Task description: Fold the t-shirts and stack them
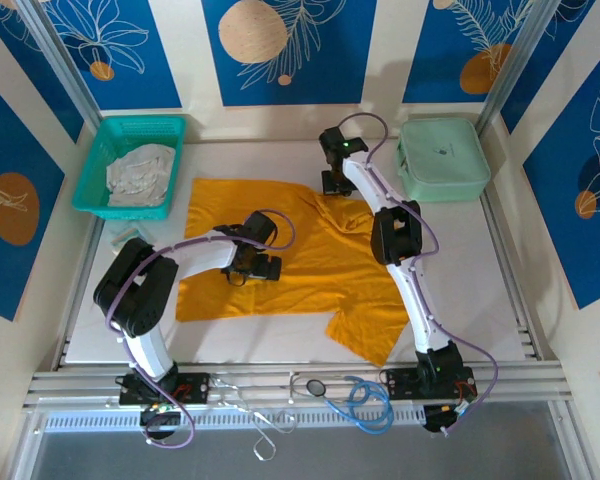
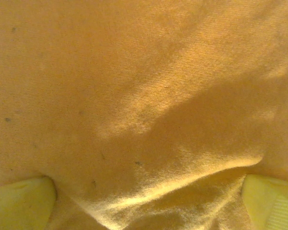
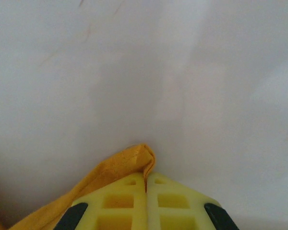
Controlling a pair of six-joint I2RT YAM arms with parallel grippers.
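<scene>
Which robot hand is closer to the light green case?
Right. The right gripper pinches the orange shirt just left of the case; the left gripper rests open mid-shirt, farther off.

Teal mesh basket far left, mint-green case far right, white table

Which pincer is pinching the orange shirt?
The right pincer: its jaws are shut on a fold at the edge of the shirt. The left pincer is wide open over the shirt's middle, gripping nothing.
</scene>
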